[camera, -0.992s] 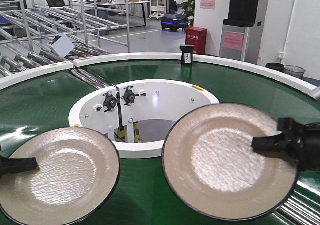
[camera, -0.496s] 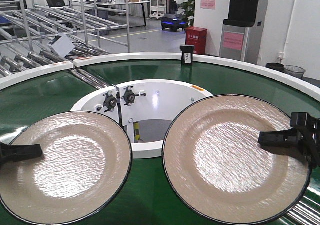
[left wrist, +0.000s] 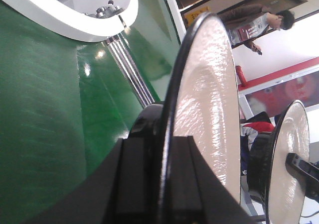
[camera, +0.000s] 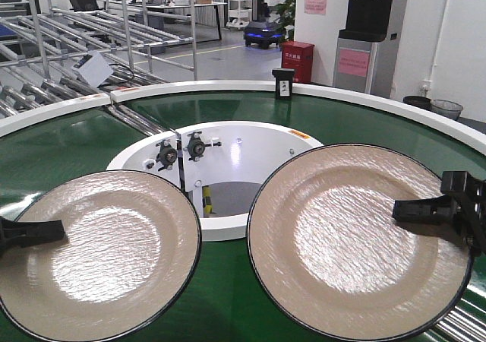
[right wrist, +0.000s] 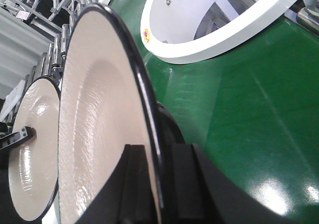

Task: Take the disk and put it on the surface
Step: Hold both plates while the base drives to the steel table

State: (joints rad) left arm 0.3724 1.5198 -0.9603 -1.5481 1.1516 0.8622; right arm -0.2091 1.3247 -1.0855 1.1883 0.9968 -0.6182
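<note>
Two beige disks with black rims hang above the green belt [camera: 228, 304]. My left gripper [camera: 57, 229] is shut on the left rim of the left disk [camera: 106, 251]. My right gripper [camera: 402, 210] is shut on the right rim of the right disk [camera: 342, 239]. In the left wrist view the left disk [left wrist: 207, 104] stands edge-on between the jaws of the left gripper [left wrist: 162, 144], with the right disk [left wrist: 286, 169] beyond. The right wrist view shows the right disk [right wrist: 94, 114] pinched in the right gripper [right wrist: 158, 152] and the left disk [right wrist: 30, 149] behind. The steel tabletop is out of view.
A white ring hub [camera: 228, 226] with an open middle lies between and behind the disks. A small black box [camera: 283, 82] stands on the belt's white outer rim. Metal rollers [camera: 459, 328] show at the bottom right. Racks [camera: 76, 23] fill the back left.
Over the first half second both disks rose; the left one also shifted right and the right gripper drew to the right. Since then nothing has visibly moved.
</note>
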